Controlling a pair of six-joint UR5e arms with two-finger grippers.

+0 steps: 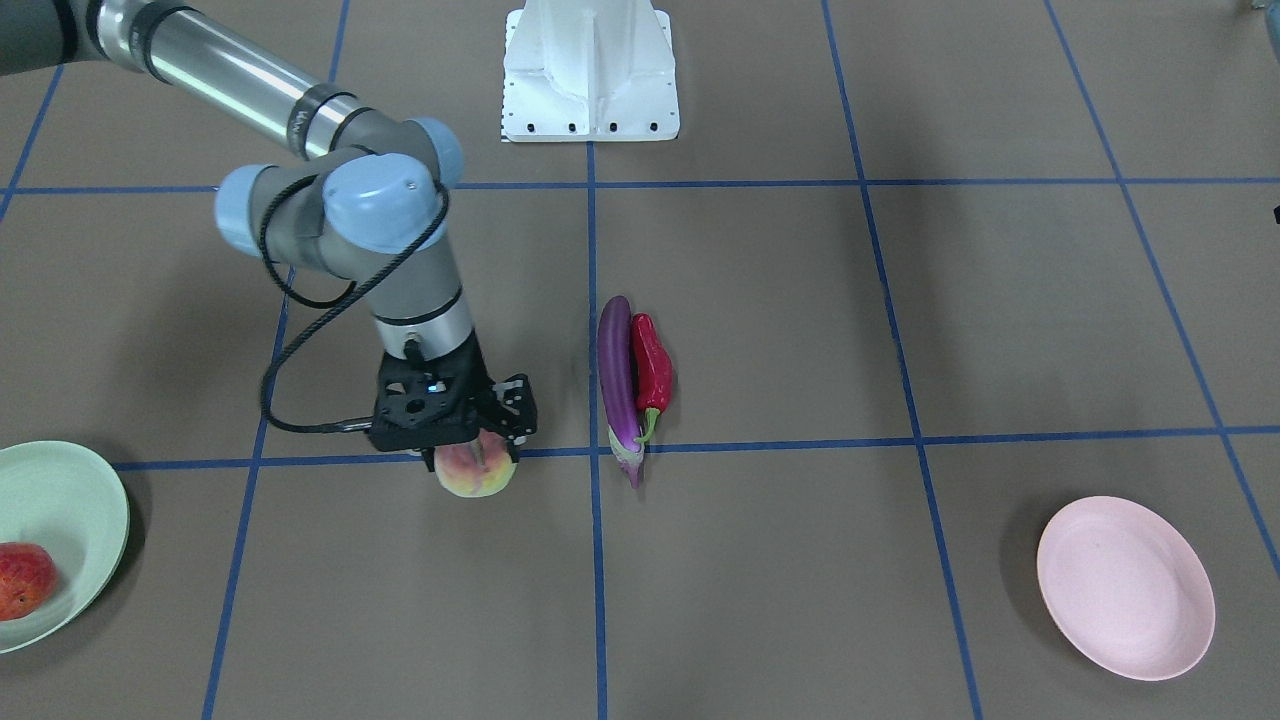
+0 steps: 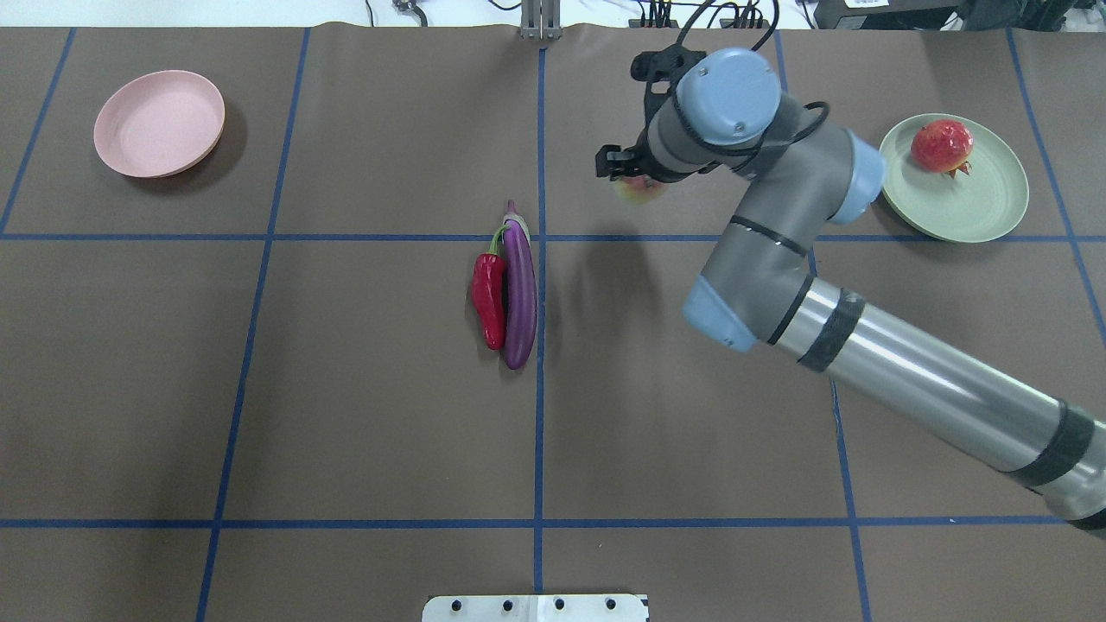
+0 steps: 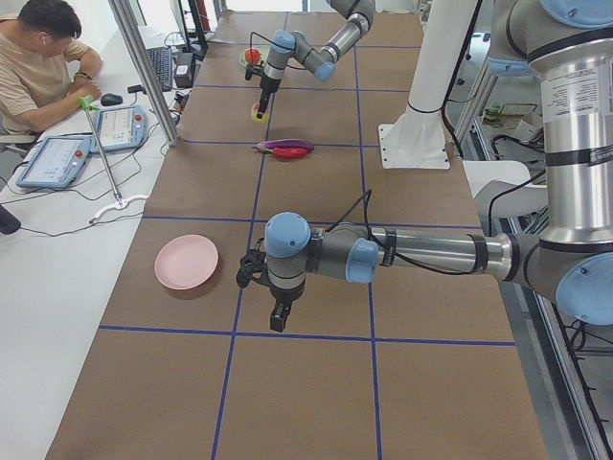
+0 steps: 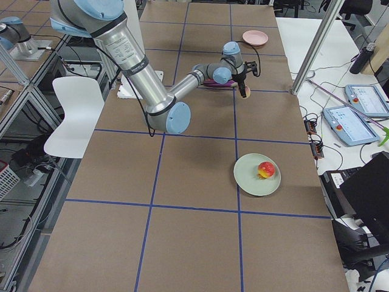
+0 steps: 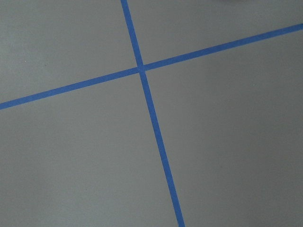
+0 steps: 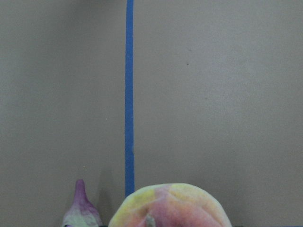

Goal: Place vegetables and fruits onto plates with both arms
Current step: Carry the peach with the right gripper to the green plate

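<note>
My right gripper [image 1: 480, 452] is shut on the pink-and-yellow-green peach [image 1: 474, 474] and holds it just above the table, left of the vegetables in the front-facing view. The peach also fills the bottom of the right wrist view [image 6: 170, 208]. The purple eggplant [image 1: 616, 385] and the red pepper [image 1: 652, 365] lie side by side, touching, at the table's middle. The pomegranate [image 2: 942, 145] sits on the mint green plate [image 2: 994, 207]. The pink plate [image 2: 160, 123] holds nothing. My left gripper [image 3: 278, 321] hangs over bare table near the pink plate; I cannot tell whether it is open or shut.
The white pedestal [image 1: 590, 70] stands at the robot's edge of the table. Blue tape lines cross the brown table cover. A seated operator [image 3: 38, 67] with tablets is beside the table's far side.
</note>
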